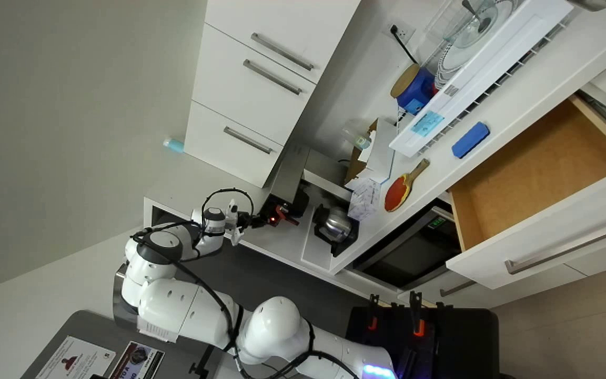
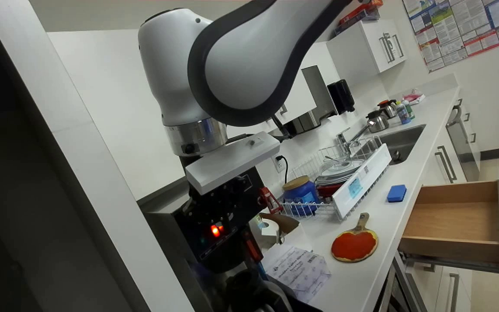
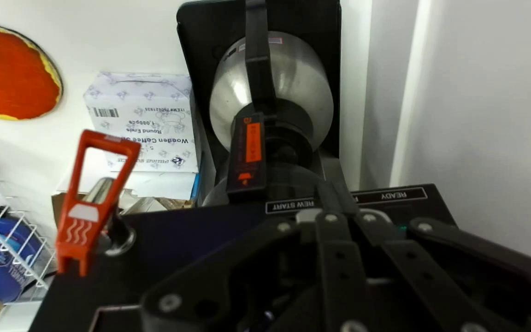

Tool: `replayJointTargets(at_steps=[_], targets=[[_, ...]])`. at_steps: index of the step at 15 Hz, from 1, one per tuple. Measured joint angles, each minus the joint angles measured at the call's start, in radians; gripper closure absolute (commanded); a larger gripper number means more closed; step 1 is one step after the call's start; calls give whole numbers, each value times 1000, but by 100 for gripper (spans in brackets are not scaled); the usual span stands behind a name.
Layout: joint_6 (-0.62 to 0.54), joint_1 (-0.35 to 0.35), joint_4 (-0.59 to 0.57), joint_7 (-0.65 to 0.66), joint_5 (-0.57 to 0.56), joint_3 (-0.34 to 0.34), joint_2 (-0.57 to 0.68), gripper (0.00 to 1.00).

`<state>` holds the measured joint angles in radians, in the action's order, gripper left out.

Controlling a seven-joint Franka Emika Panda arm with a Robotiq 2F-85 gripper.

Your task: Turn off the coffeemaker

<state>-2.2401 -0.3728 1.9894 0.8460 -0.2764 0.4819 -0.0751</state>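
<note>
White counter [image 2: 381, 216] runs up the right half of an exterior view. Robot arm [image 1: 187, 310] takes up the lower left of an exterior view, and there's a drawer [image 1: 539, 173] standing open over on the right in both exterior views. The coffeemaker [image 3: 168, 249] is the black machine across the bottom of the wrist view — around the middle in an exterior view. The gripper [image 3: 337, 198] is right in front of it, pinched together at the tips; can't tell if it's actually touching. Shiny metal pot [image 3: 302, 69] sits top centre in the wrist view, white printed box [image 3: 145, 124] just left of it. Round red paddle [image 2: 353, 247] lies on the counter, lower right, blue block [image 2: 396, 193] above and right of that. Tiniest bit — a red light [image 2: 215, 230] glowing on the coffeemaker.
</note>
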Motion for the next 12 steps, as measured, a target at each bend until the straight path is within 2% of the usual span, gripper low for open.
replayJointTargets(at_steps=[12], targets=[[-24, 0, -10, -43, 38, -7, 16, 100]])
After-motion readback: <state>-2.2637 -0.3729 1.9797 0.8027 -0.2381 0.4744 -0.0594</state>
